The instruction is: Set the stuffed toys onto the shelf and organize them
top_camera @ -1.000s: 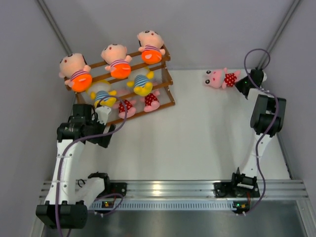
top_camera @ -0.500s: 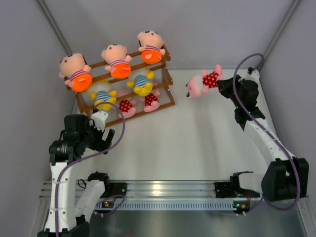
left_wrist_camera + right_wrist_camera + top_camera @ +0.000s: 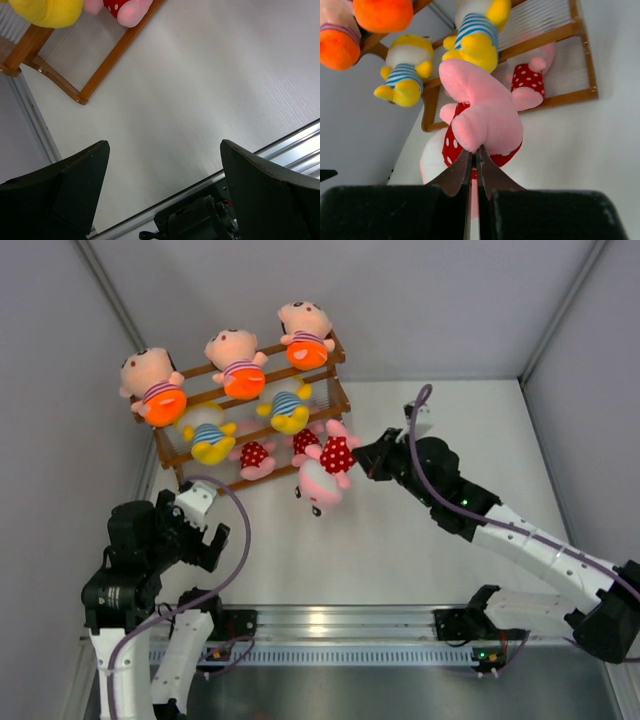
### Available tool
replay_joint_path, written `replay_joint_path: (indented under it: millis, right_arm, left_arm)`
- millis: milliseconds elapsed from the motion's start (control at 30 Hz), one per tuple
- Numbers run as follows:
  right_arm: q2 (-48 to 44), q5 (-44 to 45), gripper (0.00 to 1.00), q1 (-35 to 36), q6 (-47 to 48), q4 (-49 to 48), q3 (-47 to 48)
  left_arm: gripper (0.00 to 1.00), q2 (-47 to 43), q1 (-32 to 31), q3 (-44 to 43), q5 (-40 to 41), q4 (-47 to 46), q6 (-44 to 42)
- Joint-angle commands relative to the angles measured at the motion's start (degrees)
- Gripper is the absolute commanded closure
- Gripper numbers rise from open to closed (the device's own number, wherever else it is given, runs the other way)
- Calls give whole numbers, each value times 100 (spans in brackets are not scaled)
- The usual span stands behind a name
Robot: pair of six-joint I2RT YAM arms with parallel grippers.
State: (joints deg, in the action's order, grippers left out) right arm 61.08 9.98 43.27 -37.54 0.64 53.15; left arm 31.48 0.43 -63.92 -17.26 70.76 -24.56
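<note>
The fingers of the right gripper (image 3: 474,150) were pinched together on a foot of a pink doll (image 3: 480,115) in a red polka-dot dress, with only a sliver of gap between the tips. The doll hung head-down away from the fingers, its body lying between them and the shelf (image 3: 560,100). In the top view this pink doll (image 3: 325,472) hung just off the front right corner of the shelf (image 3: 345,415), level with the lowest tier. Whether it touched the shelf or the doll already seated there could not be told from that angle.

The left gripper (image 3: 164,145) had its fingers spread wide with nothing between them. It hovered in front of the shelf's left end, well short of the frame.

By my judgement the task was most of the way through. Three peach-faced dolls (image 3: 235,360) sat along the top tier and two yellow dolls (image 3: 288,408) on the middle one. Two pink dolls (image 3: 255,455) sat on the lowest tier, toward its middle and right. The carried doll was the only one off the shelf, and no other toy showed on the table (image 3: 330,560). What was left seemed to be setting it on the lowest tier beside the other pink ones, and perhaps evening the rows
</note>
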Motion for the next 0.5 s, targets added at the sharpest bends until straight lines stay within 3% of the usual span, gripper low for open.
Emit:
replay_joint_path:
  millis: [0,100,467]
  right_arm:
    - [483,452,100,708,212,103,775]
    - [966,435,100,1340,151,-238,1021]
    - [2592,461,100,2238,-526,-1769,1935]
  left_arm:
    - [2,-283,-7,-33,-444,25,-374]
    - [2,-310,-7,-24,-700,43,-409]
    - [2,243,-7,-322,-806,-1,-340]
